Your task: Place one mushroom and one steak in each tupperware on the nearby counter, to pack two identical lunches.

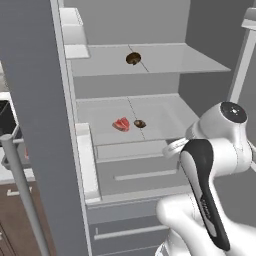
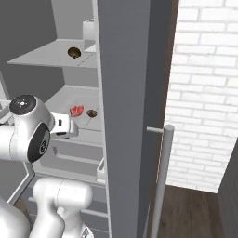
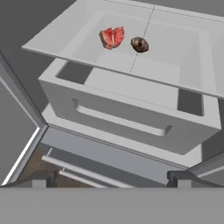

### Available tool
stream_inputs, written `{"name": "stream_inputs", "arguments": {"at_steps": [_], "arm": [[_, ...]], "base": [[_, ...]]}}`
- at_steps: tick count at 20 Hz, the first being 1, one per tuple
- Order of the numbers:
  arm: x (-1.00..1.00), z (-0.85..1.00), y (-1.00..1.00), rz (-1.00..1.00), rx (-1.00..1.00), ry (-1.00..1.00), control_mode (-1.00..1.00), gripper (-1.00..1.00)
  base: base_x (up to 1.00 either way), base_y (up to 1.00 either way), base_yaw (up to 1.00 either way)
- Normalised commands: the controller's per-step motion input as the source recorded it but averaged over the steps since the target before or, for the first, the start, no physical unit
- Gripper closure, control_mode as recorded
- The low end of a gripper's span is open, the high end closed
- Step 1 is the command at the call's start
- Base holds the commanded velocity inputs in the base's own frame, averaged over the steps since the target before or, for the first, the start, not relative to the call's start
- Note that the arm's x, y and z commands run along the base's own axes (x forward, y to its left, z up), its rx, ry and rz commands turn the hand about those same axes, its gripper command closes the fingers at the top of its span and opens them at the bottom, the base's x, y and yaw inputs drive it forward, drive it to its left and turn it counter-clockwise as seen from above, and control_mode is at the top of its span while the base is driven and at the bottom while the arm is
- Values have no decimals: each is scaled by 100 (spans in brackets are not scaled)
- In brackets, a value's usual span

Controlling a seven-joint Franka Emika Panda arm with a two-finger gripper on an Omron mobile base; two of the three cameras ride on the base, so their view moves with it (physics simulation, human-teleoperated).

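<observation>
Red-pink steak point(image 3: 112, 37) beside 1 brown mushroom point(image 3: 139, 44) on grey fridge shelf point(image 3: 183, 65), second mushroom point(image 1: 133, 58) on shelf above, gripper point(image 3: 111, 177) jaws wide apart, empty, short of the drawer point(image 3: 127, 118)

A flat slab of raw steak point(image 1: 121, 124), red-pink with whitish marbling, lies on a pale grey fridge shelf point(image 1: 165, 117) just beside a small rounded dark-brown mushroom point(image 1: 140, 123). A second dark-brown mushroom with a paler tan patch point(image 1: 133, 58) sits on the light grey upper shelf point(image 1: 190, 60). The fridge door point(image 2: 125, 116) is mid-grey. The brick wall point(image 2: 204, 93) is white with grey mortar lines, and the plank floor point(image 2: 195, 214) is dark brown.
</observation>
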Motion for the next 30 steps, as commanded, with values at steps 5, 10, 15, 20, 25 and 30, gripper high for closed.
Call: {"name": "stream_inputs", "arguments": {"at_steps": [5,10,15,20,25,30], "arm": [[0,0,0,0,0,0,100,-100],[21,-5,18,-2,-2,0,-100,-100],[71,-8,12,-3,0,0,-100,-100],[88,-17,0,0,0,-2,-100,-100],[77,-25,-24,-3,0,0,-100,-100],[19,-17,-18,-3,0,0,-100,-100]], "base": [[54,72,2],[38,39,-1],[0,0,0],[0,0,0],[0,0,0],[0,0,0]]}}
